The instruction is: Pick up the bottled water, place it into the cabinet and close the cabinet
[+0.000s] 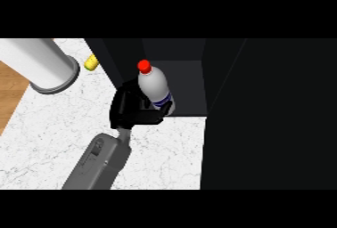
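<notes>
Cabinet (263,111): black body filling the right half of the frame, from the upper edge to the lower edge. Its open compartment (187,84) shows as a dark grey recess at upper centre.

Counter (52,129): white marbled top covering the left half of the frame. A strip of wooden surface (10,89) borders it at the far left.

Cylinder (39,62): large white body with a grey rim, lying at the upper left across the counter's edge.

Forearm (99,162): grey, entering from the lower edge at lower left and rising toward centre.

Left hand (132,111): black, at the centre of the frame, at the front edge of the open compartment. Its fingers are curled round the lower part of the bottled water.

Bottled water (153,87): white bottle with a blue band near its base, held nearly upright with its top leaning slightly to the upper left. It shows against the mouth of the compartment; whether it rests on the cabinet floor cannot be told.

Yellow object (91,63): small, on the counter just right of the cylinder, well apart from the hand.

Cap (144,66): red, on the bottle's top.
</notes>
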Motion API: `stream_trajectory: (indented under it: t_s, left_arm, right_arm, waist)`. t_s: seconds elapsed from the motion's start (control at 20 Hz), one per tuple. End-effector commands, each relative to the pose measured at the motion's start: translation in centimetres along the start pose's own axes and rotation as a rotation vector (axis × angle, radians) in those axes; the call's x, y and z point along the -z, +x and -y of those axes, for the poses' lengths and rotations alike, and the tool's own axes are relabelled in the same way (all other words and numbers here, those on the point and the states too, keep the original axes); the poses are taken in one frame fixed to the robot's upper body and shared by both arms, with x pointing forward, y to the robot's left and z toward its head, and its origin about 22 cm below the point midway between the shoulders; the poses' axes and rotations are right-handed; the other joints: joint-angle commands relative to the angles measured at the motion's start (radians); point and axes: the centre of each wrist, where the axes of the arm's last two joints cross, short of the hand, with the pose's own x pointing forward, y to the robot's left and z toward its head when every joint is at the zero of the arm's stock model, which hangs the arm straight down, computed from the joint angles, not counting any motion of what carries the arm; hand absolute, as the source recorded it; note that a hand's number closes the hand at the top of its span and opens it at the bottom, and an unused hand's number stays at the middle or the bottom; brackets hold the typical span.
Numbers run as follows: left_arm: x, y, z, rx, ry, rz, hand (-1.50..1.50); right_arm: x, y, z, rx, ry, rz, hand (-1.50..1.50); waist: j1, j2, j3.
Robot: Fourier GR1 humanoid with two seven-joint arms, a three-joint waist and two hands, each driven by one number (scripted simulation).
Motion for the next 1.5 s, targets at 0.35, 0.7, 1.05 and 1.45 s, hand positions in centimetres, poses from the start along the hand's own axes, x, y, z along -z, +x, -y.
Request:
stream_trajectory:
  t_s: [0.35,0.7,1.05,1.45]
  left_arm:
    - [5.4,2.4,4.9,0.207,0.042,0.059,1.50]
    - [6.8,3.5,3.6,0.308,0.151,0.059,1.50]
    - [6.8,3.2,2.1,0.410,0.184,0.063,1.50]
    - [6.1,0.9,0.7,0.609,0.286,0.072,1.50]
  right_arm:
    - [1.2,0.2,-0.1,0.034,0.031,0.016,-1.50]
    - [0.0,-0.5,-0.3,0.028,0.051,-0.004,-1.50]
    - [0.3,-0.6,0.0,0.029,0.056,-0.010,-1.50]
    - [0.6,-0.5,-0.3,0.023,0.091,-0.011,-1.50]
  waist:
    - [-0.047,0.018,0.003]
    - [-0.065,0.020,0.003]
    - [-0.072,0.026,0.002]
    - [-0.099,0.034,0.003]
